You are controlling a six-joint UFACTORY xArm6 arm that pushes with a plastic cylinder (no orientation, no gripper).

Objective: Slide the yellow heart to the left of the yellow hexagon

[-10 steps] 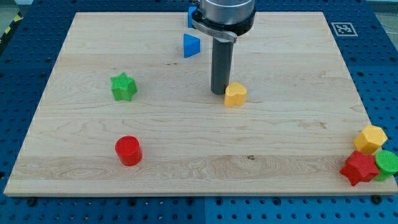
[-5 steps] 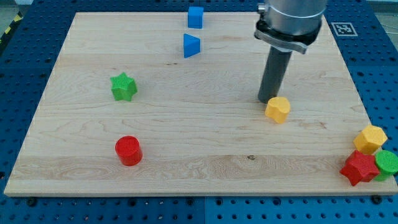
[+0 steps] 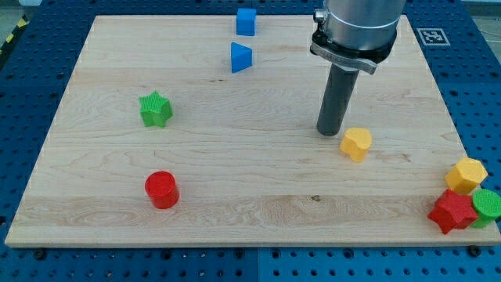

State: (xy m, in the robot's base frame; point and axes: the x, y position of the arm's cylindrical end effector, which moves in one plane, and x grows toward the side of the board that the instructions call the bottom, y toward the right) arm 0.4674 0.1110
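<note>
The yellow heart (image 3: pixel 356 144) lies right of the board's middle. The yellow hexagon (image 3: pixel 466 175) sits at the board's right edge, well to the right of the heart and a little lower. My tip (image 3: pixel 328 132) stands just up and left of the heart, with a small gap between them.
A red star (image 3: pixel 452 210) and a green block (image 3: pixel 488 206) crowd just below the hexagon at the bottom right corner. A green star (image 3: pixel 156 109) and a red cylinder (image 3: pixel 162 189) lie at the left. A blue triangle (image 3: pixel 240 57) and a blue cube (image 3: pixel 246 22) lie at the top.
The heart slid right from the board's middle, pushed by my tip. In the last half second my tip drew back slightly left, and the heart came to rest a bit further right.
</note>
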